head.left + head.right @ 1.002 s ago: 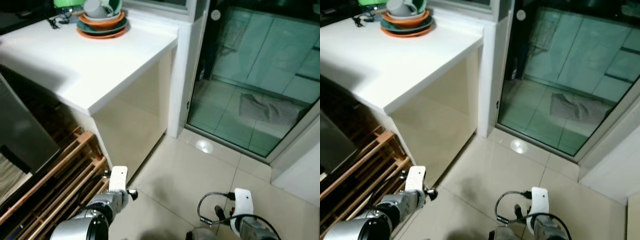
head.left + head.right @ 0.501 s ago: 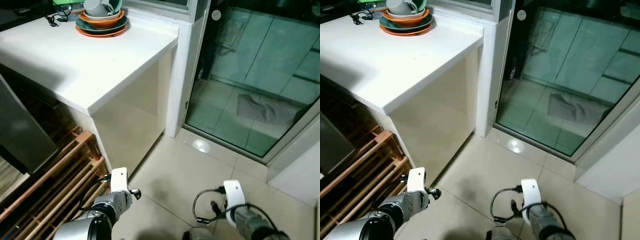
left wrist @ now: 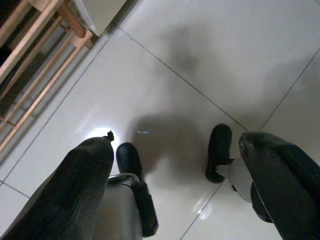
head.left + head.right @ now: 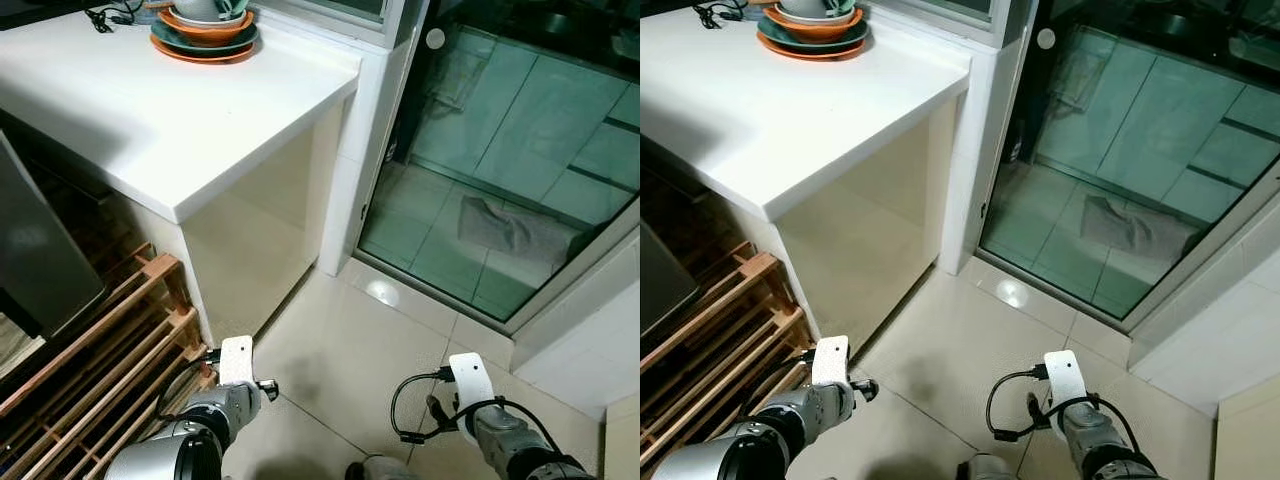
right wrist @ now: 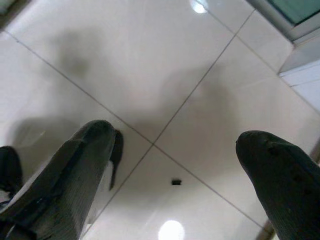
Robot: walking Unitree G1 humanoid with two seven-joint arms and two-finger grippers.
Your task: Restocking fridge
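Fridge: a dark grey appliance face (image 4: 35, 250) at the robot's far left, below the counter edge; whether this is the fridge cannot be told. No stock item is in either tool.

Left tool (image 3: 175, 165): hangs low over the floor, fingers (image 3: 75, 190) spread wide, nothing between them. Its arm (image 4: 200, 425) shows at the lower left of the head views, just beside the wooden rack.

Right tool (image 5: 175, 165): hangs low over the floor, fingers (image 5: 82, 160) spread wide, nothing held. Its arm (image 4: 495, 430) shows at the lower right of the head views, with a black cable (image 4: 405, 405) looped at the wrist.

Floor (image 4: 340, 350): pale glossy tiles with thin dark joints; a bright light reflection (image 4: 381, 292) near the glass door. The left wrist view shows two dark feet (image 3: 220, 150) on the tiles.

Wooden rack (image 4: 100, 350): slatted, brown, on the floor at the left, under and beside the counter.

Counter (image 4: 170, 110): white top, cream side panel below, to the robot's left front.

Stack of dishes (image 4: 205, 30): orange and green plates with a bowl on top, at the far end of the counter. A black cord (image 4: 100, 18) lies near it.

Glass door (image 4: 500, 150): green-tinted, ahead and to the right; a grey cloth (image 4: 510, 228) lies on the tiles behind it.
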